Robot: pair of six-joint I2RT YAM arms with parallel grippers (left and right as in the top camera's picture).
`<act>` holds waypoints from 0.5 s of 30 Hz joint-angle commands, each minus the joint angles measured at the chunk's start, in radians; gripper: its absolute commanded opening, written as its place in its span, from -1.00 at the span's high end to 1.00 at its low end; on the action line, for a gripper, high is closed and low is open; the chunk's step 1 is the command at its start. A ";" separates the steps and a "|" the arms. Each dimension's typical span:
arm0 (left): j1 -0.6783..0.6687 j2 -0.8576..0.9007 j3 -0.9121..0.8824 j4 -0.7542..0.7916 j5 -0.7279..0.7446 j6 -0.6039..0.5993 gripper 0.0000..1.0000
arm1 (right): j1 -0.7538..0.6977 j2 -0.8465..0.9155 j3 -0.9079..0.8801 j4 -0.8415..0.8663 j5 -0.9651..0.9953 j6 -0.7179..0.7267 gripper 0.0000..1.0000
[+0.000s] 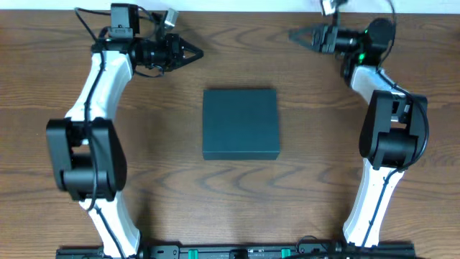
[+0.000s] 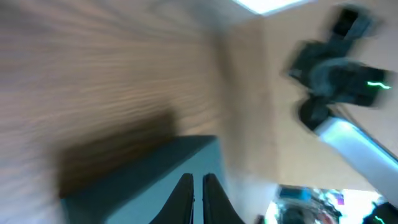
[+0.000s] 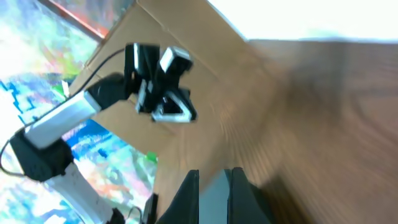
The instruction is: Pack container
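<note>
The closed teal container sits mid-table; left gripper and right gripper hover far, jaws together, empty.

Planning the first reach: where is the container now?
Overhead view: the container lies closed at the table's centre, apart from the left hand and right hand farther back.

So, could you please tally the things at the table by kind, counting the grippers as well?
container: 1
grippers, left gripper and right gripper, both shut and empty: 2
Total: 3
</note>
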State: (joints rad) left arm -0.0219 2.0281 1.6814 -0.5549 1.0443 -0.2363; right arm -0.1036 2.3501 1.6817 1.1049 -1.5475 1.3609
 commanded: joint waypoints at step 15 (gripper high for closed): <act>-0.063 -0.240 0.017 -0.541 -0.787 0.010 0.89 | -0.026 0.006 0.420 -0.051 -0.011 0.283 0.97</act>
State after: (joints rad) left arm -0.0605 1.7992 1.6844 -1.0668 0.4179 -0.2321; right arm -0.1139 2.3501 2.0602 1.0725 -1.5459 1.5963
